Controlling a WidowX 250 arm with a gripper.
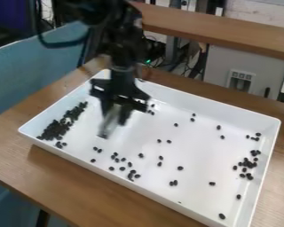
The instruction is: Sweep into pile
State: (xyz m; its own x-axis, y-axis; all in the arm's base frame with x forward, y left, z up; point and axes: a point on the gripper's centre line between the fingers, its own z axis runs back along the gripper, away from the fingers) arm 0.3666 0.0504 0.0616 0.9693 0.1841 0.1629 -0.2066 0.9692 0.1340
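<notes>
we see the black gripper (113,126) hanging over the white tray (209,104), left of its middle in our view. it is blurred — we cannot tell whether it is open, closed or gripping anything. the dark beans (57,128) are all in the tray: a dense band lies along the left end, a looser cluster sits near the right wall, and others lie scattered between — some near the front wall. the tray rests on a wooden table (79,186).
</notes>
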